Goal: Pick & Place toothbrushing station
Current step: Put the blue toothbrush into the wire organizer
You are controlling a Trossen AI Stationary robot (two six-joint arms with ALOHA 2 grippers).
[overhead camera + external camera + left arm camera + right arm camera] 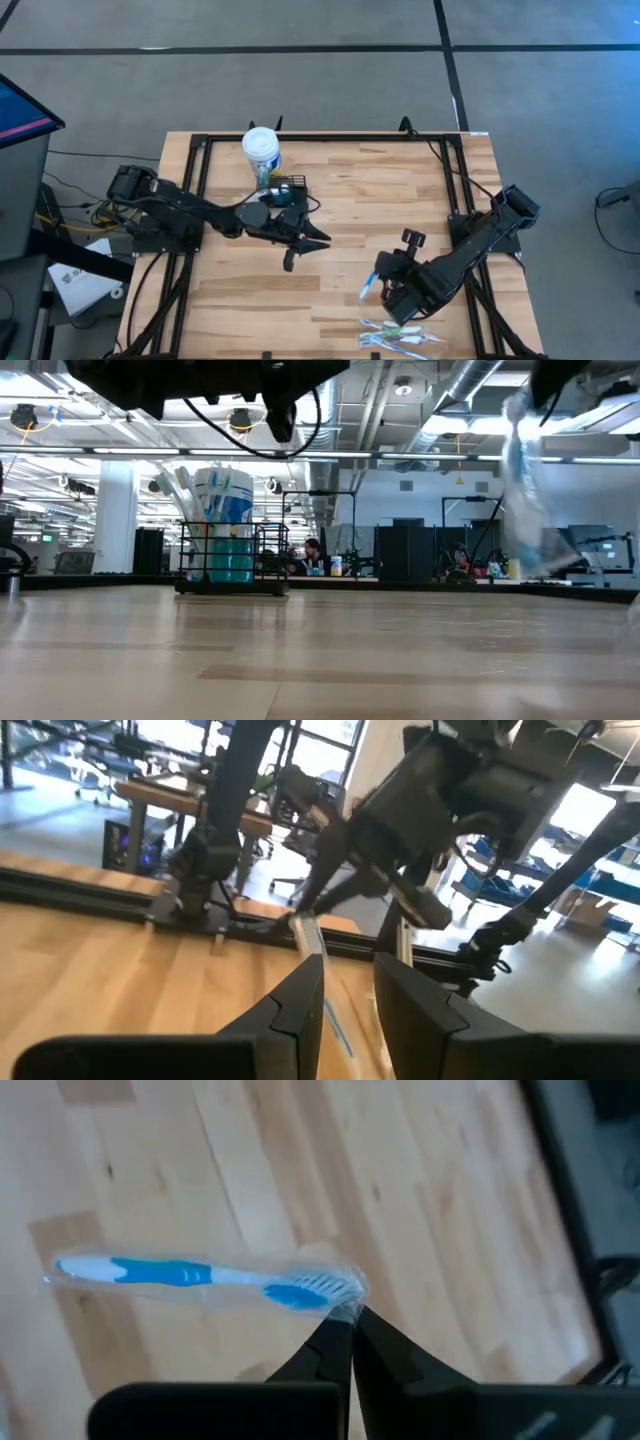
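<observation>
Caddy (288, 190) sits far-left beside tub (261, 152), under left gripper (300, 243), fingers slightly apart, empty | high: right gripper (385, 283) mid-right, pinching wrapped brush (367, 288) | low: caddy (232, 558) upright | right wrist: grip only catches wrapper (345, 1308) — carry slowly, level.

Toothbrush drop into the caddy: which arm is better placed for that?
Left. The right tool is shut on the wrapped blue toothbrush, held above the table. The left tool holds nothing and hovers beside the black caddy, but it would first need a brush.
</observation>
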